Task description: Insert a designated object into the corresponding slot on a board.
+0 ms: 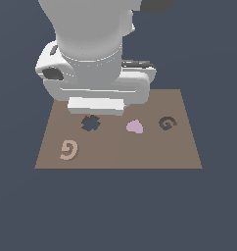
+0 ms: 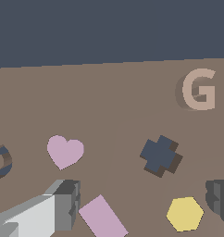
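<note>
The light-tan letter G piece lies flat on the brown board, near its front corner on the exterior view's left. The G-shaped slot, dark with a brown curl, is on the board's opposite side. In the wrist view the tan letter G and the slot sit far apart. My gripper hangs open above the board, away from the letter G. Its grey fingers are spread wide and hold nothing. In the exterior view the arm hides the fingers.
A pink heart and a dark blue cross cut-out lie between the letter G and the slot. In the wrist view, a yellow hexagon and a pink rectangle lie on the board beneath the gripper. Dark floor surrounds the board.
</note>
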You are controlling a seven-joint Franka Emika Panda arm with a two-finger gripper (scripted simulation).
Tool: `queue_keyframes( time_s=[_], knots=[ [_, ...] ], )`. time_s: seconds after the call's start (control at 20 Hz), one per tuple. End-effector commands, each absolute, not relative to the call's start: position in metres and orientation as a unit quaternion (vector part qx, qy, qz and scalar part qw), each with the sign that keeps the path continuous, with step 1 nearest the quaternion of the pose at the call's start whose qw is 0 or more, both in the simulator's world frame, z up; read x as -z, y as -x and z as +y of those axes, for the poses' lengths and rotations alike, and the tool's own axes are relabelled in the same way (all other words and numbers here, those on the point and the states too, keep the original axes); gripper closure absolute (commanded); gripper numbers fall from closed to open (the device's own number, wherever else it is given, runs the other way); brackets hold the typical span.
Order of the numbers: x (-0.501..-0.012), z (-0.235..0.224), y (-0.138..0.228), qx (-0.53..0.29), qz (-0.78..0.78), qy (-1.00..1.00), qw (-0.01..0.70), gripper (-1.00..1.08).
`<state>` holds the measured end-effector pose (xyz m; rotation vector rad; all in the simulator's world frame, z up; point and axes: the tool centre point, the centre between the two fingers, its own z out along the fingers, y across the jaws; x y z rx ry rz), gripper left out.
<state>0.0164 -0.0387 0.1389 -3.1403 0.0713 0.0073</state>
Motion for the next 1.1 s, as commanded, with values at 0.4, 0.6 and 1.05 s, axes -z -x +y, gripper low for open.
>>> queue_keyframes(
  time_s=[0.4, 0.6, 1.05],
  knots=[
    [-0.091, -0.095, -0.058, -0.001, 0.024, 1.0, 0.0, -0.92],
    [-0.075, -0.114, -0.073, -0.001, 0.024, 1.0, 0.0, -0.92],
    [-0.056, -0.137, -0.092, 0.0, 0.025, 1.0, 0.0, -0.92]
  ],
)
